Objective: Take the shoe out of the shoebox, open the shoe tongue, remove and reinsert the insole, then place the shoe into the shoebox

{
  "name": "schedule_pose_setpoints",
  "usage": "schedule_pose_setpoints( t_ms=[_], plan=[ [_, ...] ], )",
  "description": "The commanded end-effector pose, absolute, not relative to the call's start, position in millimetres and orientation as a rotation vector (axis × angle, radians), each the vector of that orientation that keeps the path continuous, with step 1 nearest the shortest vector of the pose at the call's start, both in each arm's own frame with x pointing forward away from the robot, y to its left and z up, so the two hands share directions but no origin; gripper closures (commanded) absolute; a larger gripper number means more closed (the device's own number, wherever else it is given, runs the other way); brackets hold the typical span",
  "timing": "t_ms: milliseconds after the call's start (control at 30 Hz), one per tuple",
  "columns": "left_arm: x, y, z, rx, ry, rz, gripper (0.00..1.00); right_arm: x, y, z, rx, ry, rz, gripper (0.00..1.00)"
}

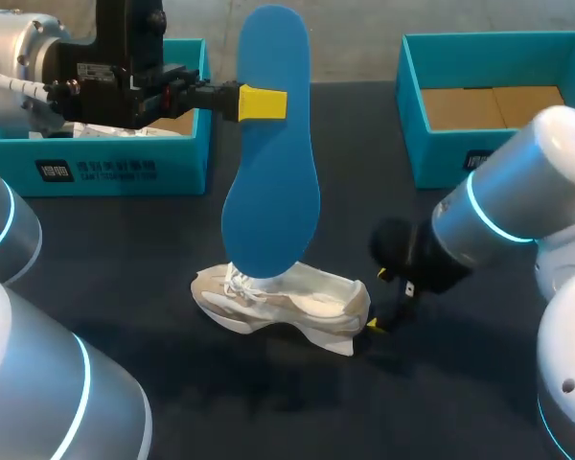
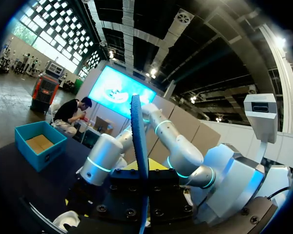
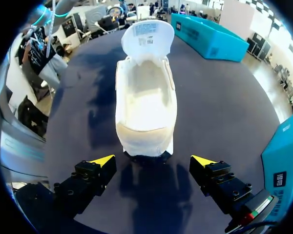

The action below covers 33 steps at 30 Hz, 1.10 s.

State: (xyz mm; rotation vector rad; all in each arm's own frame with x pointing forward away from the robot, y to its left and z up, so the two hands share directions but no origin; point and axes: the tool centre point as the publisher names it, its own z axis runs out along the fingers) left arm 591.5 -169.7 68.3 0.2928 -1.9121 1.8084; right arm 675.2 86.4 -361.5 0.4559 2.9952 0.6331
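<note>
A blue insole (image 1: 268, 163) hangs upright over the table, its lower end well above the white shoe (image 1: 283, 302). My left gripper (image 1: 262, 103) is shut on the insole's upper part. In the left wrist view the insole (image 2: 139, 146) shows edge-on, rising out from between the fingers. The shoe (image 3: 146, 97) stands on the dark table with its tongue folded forward. Behind its heel, my right gripper (image 3: 153, 161) is open, fingertips (image 3: 103, 160) apart on either side and not touching it. From above, the right gripper (image 1: 379, 300) sits at the shoe's right end.
A teal shoebox (image 1: 105, 163) stands at the back left behind my left arm. A second teal box (image 1: 489, 105) with a brown cardboard floor stands at the back right. The dark tabletop (image 1: 268, 402) lies bare in front of the shoe.
</note>
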Motion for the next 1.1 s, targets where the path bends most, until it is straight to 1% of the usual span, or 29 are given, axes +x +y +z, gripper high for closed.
schedule_pose_setpoints(
  t_ms=[33, 333, 500, 733, 1100],
  plan=[
    [591.6, -170.5, 68.5, 0.294, -1.915, 1.805, 1.00, 675.1, 93.8, -358.5, 0.473, 3.060, 0.367, 0.00],
    [591.6, -170.5, 68.5, 0.294, -1.915, 1.805, 1.00, 677.0, 111.8, -346.5, 0.576, 3.098, 0.154, 0.00],
    [591.6, -170.5, 68.5, 0.294, -1.915, 1.805, 1.00, 678.0, 114.7, -346.6, 0.677, 3.094, -0.019, 0.00],
    [591.6, -170.5, 68.5, 0.294, -1.915, 1.805, 1.00, 679.2, 122.5, -343.9, 0.713, 3.096, -0.159, 0.00],
    [591.6, -170.5, 68.5, 0.294, -1.915, 1.805, 1.00, 677.0, 126.4, -342.5, 0.725, 3.091, -0.210, 0.00]
  ],
)
